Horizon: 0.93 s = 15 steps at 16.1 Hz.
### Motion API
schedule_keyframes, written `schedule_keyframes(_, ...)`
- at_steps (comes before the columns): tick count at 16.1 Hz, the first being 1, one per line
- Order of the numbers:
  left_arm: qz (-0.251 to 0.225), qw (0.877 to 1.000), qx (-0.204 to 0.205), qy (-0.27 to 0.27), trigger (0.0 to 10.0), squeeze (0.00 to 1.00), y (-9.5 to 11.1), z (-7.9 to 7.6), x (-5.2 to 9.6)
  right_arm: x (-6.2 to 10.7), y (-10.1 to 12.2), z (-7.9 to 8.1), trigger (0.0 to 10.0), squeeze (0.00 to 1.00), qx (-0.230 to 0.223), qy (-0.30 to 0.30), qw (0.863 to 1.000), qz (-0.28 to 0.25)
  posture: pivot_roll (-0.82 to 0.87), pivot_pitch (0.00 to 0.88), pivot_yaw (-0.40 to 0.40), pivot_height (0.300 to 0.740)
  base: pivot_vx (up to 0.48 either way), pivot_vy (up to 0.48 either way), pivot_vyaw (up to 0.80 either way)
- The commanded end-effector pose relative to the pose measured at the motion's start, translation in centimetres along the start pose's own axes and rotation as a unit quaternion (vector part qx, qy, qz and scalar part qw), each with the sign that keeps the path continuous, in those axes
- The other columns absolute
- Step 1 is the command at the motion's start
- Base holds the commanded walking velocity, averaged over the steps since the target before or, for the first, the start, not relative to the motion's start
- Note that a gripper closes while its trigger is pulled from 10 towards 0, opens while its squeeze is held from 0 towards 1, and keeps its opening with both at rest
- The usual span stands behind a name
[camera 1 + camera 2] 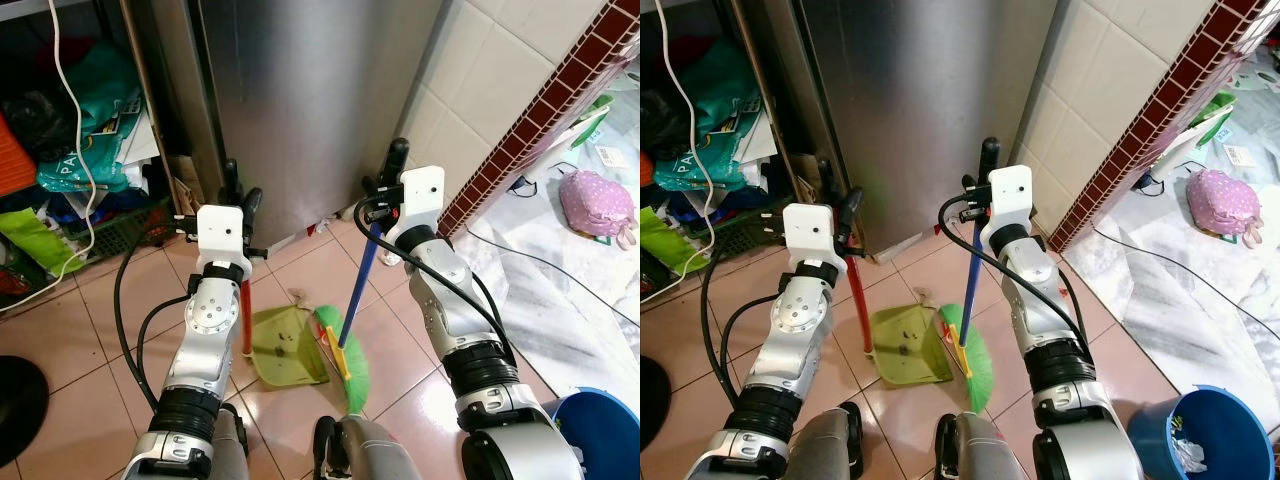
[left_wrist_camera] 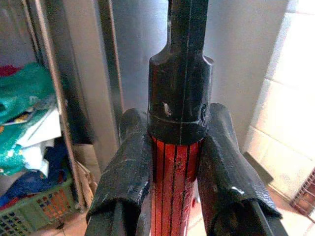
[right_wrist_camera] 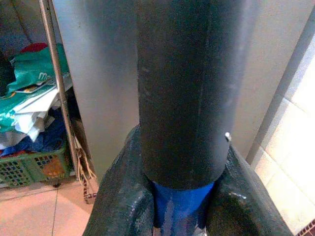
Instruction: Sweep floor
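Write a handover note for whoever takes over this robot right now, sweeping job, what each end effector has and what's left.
Left end effector: shut on the red dustpan handle, just under its black grip.
Right end effector: shut on the blue broom handle, also just below the black grip.
Green dustpan sits on the tiled floor in front of the steel cabinet; green broom head rests at its right edge.
Done: both tools in hand; a few dark specks already in the pan.
Left: sweep the remaining floor into the pan. Emptying into the blue bin at the robot's right looks likely.
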State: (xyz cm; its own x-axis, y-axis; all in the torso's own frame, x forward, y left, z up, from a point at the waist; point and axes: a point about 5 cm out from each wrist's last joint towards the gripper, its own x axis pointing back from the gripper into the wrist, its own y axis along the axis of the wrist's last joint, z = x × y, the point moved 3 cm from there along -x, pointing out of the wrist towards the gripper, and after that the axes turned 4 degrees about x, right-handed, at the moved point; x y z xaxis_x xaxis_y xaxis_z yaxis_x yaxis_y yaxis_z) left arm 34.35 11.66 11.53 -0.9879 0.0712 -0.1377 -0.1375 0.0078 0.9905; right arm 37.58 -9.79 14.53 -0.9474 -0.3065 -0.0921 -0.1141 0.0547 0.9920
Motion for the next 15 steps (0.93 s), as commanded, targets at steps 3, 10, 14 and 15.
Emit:
schedule_keyframes(3, 0.014, 1.0, 0.005, -0.023, 10.0, 0.0, -0.5, -1.1, 0.0, -0.2, 0.6, 0.0, 10.0, 0.0, -0.029, 0.011, 1.0, 0.001, -0.02, 0.215, -0.124, 0.74, 0.0, 0.0, 0.0)
schedule_keyframes(10, 0.019, 0.999, 0.008, -0.039, 10.0, 0.0, -0.7, -1.6, 0.0, -1.2, 4.9, 1.5, 10.0, 0.0, -0.135, 0.063, 0.988, -0.041, -0.04, 0.208, -0.116, 0.74, 0.0, 0.0, 0.0)
schedule_keyframes(14, 0.023, 0.999, 0.01, -0.043, 10.0, 0.0, -0.9, -1.8, 0.0, -1.7, 10.2, 1.5, 10.0, 0.0, -0.053, 0.092, 0.986, -0.131, -0.04, 0.203, -0.115, 0.74, 0.0, 0.0, 0.0)
schedule_keyframes(15, 0.024, 0.999, 0.01, -0.044, 10.0, 0.0, -0.9, -1.8, 0.0, -1.8, 10.9, 1.4, 10.0, 0.0, -0.053, 0.092, 0.985, -0.138, -0.04, 0.203, -0.115, 0.74, 0.0, 0.0, 0.0)
